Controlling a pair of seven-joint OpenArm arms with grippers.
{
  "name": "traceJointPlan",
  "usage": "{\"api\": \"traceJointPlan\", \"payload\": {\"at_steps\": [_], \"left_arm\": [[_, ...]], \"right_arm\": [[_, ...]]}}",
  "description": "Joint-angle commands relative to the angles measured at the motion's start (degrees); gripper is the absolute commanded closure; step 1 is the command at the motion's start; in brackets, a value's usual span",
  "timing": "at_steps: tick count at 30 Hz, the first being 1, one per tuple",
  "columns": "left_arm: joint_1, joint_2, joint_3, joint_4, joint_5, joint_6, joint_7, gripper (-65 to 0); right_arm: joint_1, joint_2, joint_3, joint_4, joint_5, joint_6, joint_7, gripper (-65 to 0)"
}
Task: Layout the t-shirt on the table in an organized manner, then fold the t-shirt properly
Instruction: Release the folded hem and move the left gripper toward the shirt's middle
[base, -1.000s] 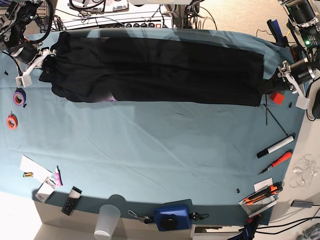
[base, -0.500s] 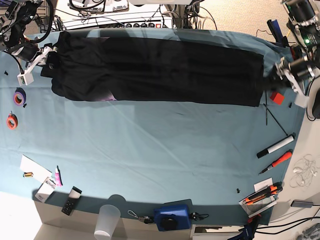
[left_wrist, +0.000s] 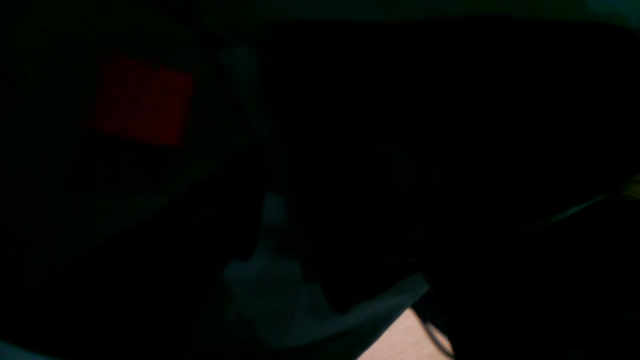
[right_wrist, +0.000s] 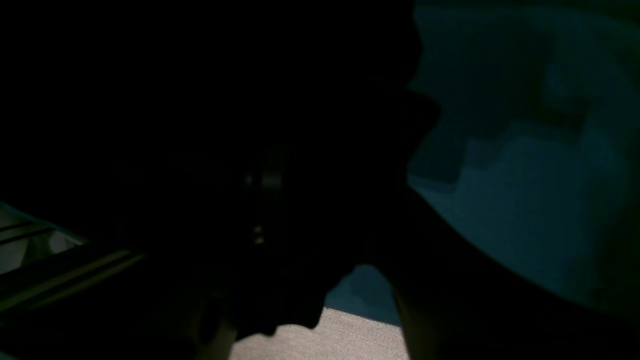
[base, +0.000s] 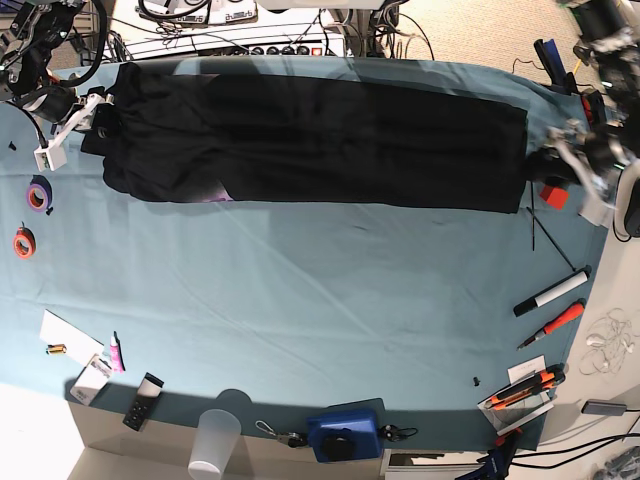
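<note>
The black t-shirt (base: 320, 135) lies stretched in a long band across the far part of the teal table (base: 300, 300). A sliver of purple print (base: 222, 198) shows at its near edge. My left gripper (base: 558, 162), blurred, is at the shirt's right end, where its black fingers reach to the shirt's edge. My right gripper (base: 100, 122) is at the shirt's left end, buried in bunched fabric. Both wrist views are almost black with fabric (right_wrist: 200, 100) close to the lens, and the fingers cannot be made out. Teal cloth (right_wrist: 525, 200) shows beside the fabric.
A red block (base: 554, 196) lies just near my left gripper and shows in the left wrist view (left_wrist: 142, 100). Purple tape (base: 39, 195) and orange tape (base: 23, 242) lie at the left edge. A marker (base: 551, 293), a red screwdriver (base: 552, 324), a cup (base: 214, 443) and a blue device (base: 343, 434) line the near edges.
My right gripper has barely moved at the shirt's left end. My left gripper has shifted a little at the right end and is now blurred by motion.
</note>
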Motion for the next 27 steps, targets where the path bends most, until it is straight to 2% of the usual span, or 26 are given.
{"api": "traceJointPlan", "payload": {"at_steps": [1,3,5,7,9,12,15,19,21,24,27], "left_arm": [[-0.63,0.09,-0.15,0.81,-1.38,-0.04,-0.58,-34.6],[-0.7,2.08,-0.15,0.81,0.24,0.0,-0.58,-34.6],[-0.96,3.58,-0.15,0.81,6.56,0.11,-2.1,-34.6],[-0.96,4.42,-0.15,0.81,13.35,2.34,-5.57,-34.6],[-0.96,4.76,-0.15,0.81,16.83,3.54,-6.93,-34.6],[-0.96,5.31,0.24,0.81,16.96,5.25,-6.19,-34.6],[-0.92,5.68,2.05,0.68,17.05,6.75,-3.1,-34.6],[-0.15,6.19,6.51,0.39,16.98,7.04,-2.45,-34.5],[0.52,6.14,10.16,0.39,17.44,9.05,-3.04,-33.9],[1.14,6.12,15.43,0.39,22.8,14.21,-5.79,-27.2],[0.92,6.1,17.35,0.42,28.85,18.6,-6.12,-15.6]], "right_arm": [[0.13,1.31,0.59,0.96,0.79,0.09,0.75,-19.0],[0.13,1.31,0.59,0.96,0.76,0.09,0.75,-19.0],[0.11,1.31,0.59,0.96,0.74,0.09,0.75,-19.0],[0.11,1.31,0.59,0.96,0.46,0.07,0.75,-19.0],[0.13,1.31,0.59,0.96,0.33,0.09,0.75,-19.0],[0.13,1.31,0.59,0.96,0.35,0.09,0.75,-19.0],[0.13,1.31,0.59,0.96,0.37,0.09,0.75,-19.0],[0.13,1.33,0.59,0.96,0.35,0.09,0.75,-19.0],[0.13,1.33,0.59,0.96,0.35,0.09,0.75,-19.0],[0.13,1.33,0.59,0.96,0.35,0.11,0.75,-19.0],[0.11,1.31,0.59,0.96,0.35,0.09,0.75,-19.0]]}}
